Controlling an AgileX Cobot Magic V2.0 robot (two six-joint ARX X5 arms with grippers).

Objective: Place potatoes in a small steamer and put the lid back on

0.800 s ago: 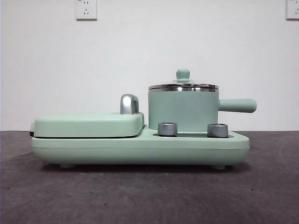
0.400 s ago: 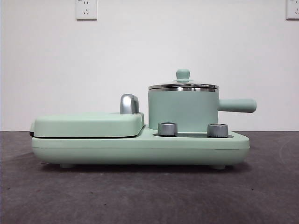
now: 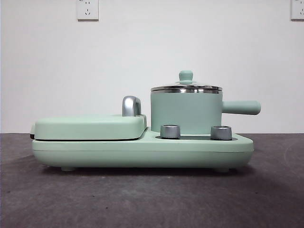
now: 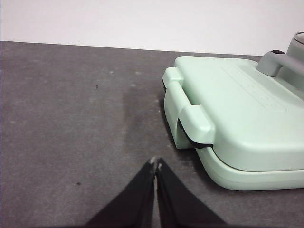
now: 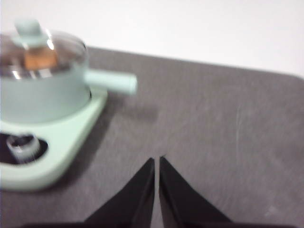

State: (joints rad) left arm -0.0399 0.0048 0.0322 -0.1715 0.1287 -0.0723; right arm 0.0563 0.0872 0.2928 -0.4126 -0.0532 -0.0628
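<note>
The small mint-green steamer (image 3: 186, 113) stands on the right half of the cooker base, its side handle pointing right. The glass lid (image 3: 186, 87) with its green knob sits on it. In the right wrist view the steamer (image 5: 42, 97) shows blurred, and an orange-brown potato (image 5: 40, 59) shows through the lid (image 5: 45, 50). My left gripper (image 4: 156, 164) is shut and empty over the dark table, beside the griddle's end. My right gripper (image 5: 156, 161) is shut and empty over the table, off to the steamer's handle side. No arm shows in the front view.
The mint-green cooker base (image 3: 142, 149) carries a flat griddle lid (image 3: 90, 127) with a chrome handle (image 3: 131, 105) on its left half, and two steel dials (image 3: 170, 131) at the front. The griddle (image 4: 237, 114) fills one side of the left wrist view. A white wall stands behind.
</note>
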